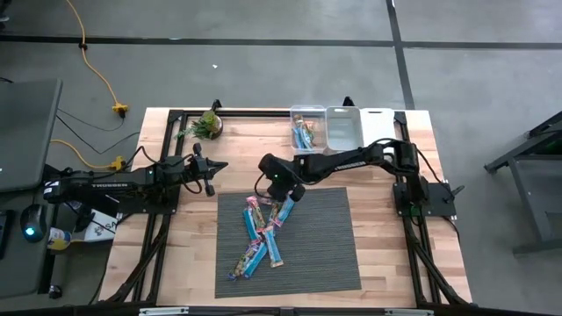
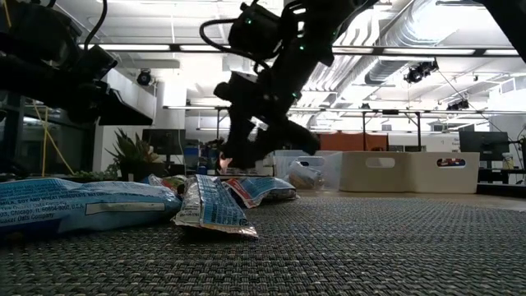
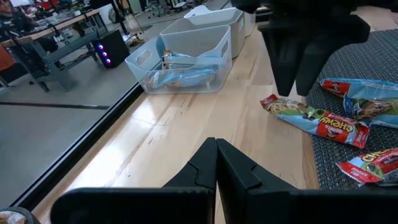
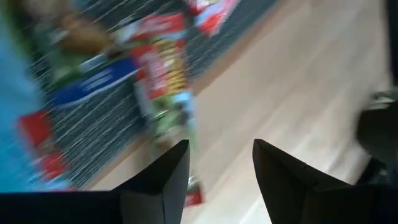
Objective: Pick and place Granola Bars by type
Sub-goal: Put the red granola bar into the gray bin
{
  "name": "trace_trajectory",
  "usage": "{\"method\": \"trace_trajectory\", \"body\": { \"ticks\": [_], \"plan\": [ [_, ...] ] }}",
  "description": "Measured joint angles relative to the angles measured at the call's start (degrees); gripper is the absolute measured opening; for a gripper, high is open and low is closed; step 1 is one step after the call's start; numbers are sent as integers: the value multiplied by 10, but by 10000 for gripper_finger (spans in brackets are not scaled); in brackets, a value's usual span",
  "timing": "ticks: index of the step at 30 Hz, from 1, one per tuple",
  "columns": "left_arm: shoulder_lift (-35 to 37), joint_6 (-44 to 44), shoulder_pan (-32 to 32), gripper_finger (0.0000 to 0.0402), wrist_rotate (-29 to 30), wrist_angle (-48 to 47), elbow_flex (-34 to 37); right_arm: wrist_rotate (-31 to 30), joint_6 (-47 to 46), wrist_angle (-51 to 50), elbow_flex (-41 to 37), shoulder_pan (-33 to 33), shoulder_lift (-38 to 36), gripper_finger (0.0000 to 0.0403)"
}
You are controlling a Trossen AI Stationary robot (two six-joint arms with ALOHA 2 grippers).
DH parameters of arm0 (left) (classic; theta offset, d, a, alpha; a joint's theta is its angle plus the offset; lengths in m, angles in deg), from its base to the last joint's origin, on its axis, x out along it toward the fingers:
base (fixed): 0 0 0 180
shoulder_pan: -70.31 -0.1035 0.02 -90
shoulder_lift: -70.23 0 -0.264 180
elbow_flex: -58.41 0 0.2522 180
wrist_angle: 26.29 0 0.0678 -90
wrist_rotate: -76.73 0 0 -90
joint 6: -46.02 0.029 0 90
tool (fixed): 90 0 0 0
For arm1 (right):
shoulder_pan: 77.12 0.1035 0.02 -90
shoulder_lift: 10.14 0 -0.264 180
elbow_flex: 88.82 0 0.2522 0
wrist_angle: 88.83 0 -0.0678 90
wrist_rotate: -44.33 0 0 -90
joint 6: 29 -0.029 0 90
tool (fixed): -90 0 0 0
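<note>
Surface: wooden table, grey mat at centre.
Granola Bars: scattered on mat, some in bin at 12 o'clock.
Right gripper: fingers apart, empty, above mat's 12 o'clock edge; nearest bar just beneath.
Left gripper: fingers together, 9 o'clock side, off mat.

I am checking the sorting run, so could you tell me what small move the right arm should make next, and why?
Probably lower the right end effector straight onto the bar lying at the mat's far edge, then close. Its fingers stand open and empty just above that bar, while one bin already holds bars. The left end effector waits shut over bare wood.
</note>
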Motion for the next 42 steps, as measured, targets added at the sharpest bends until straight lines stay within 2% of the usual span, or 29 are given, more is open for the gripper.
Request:
{"method": "trace_trajectory", "body": {
  "ticks": [4, 13, 18, 29, 35, 42],
  "plan": [
    [0, 0, 0, 1, 0, 0, 0, 0, -37, 25, -1, 2, 0, 161],
    [0, 0, 0, 1, 0, 0, 0, -19, -44, 1, -1, 2, 0, 163],
    [0, 0, 0, 1, 0, 0, 0, -4, -66, -6, -1, 1, 3, 166],
    [0, 0, 0, 1, -2, 0, 0, -53, -80, -21, -1, 0, 16, 225],
    [0, 0, 0, 1, -2, 0, 0, -31, -80, -25, -1, 7, 16, 226],
    [0, 0, 0, 1, -2, 0, 0, 24, -81, -26, -1, 9, 16, 225]
  ]
}}
